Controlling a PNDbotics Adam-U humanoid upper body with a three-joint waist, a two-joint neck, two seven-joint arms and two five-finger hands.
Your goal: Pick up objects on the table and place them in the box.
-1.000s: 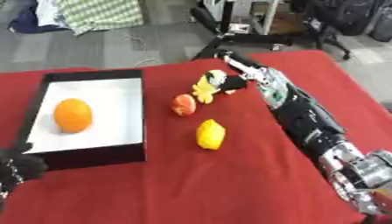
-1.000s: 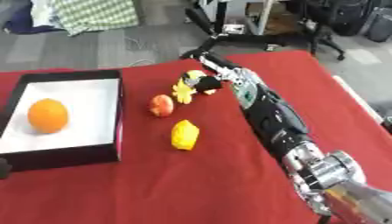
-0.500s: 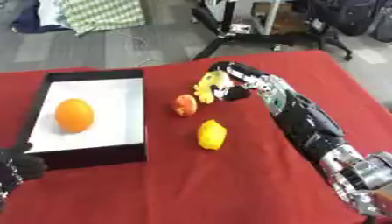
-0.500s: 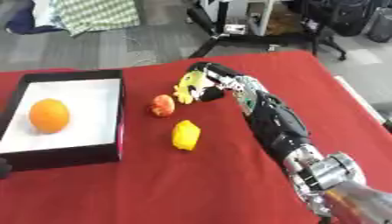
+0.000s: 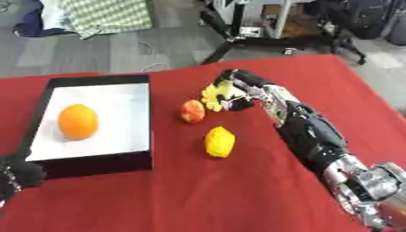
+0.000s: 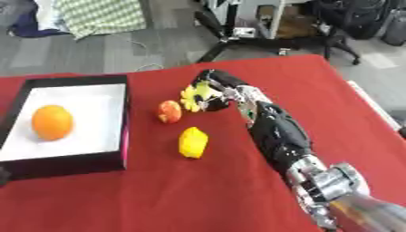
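The right hand [image 5: 242,88] reaches across the red table [image 5: 238,190] from the lower right, its fingers curled round a yellow bunch-shaped object [image 5: 214,94] — it looks like a small banana bunch, though its exact make is hard to tell — which sits on the cloth near the far middle of the table. Just beside it, to the left, lies a red-orange apple [image 5: 191,111], and nearer the robot a yellow lemon [image 5: 219,142] lies apart from both. The black box [image 5: 95,81] with its white floor stands at the left, and an orange [image 5: 78,122] rests inside it. The left hand [image 5: 17,174] shows at the lower left corner — whether its fingers are apart or together cannot be told.
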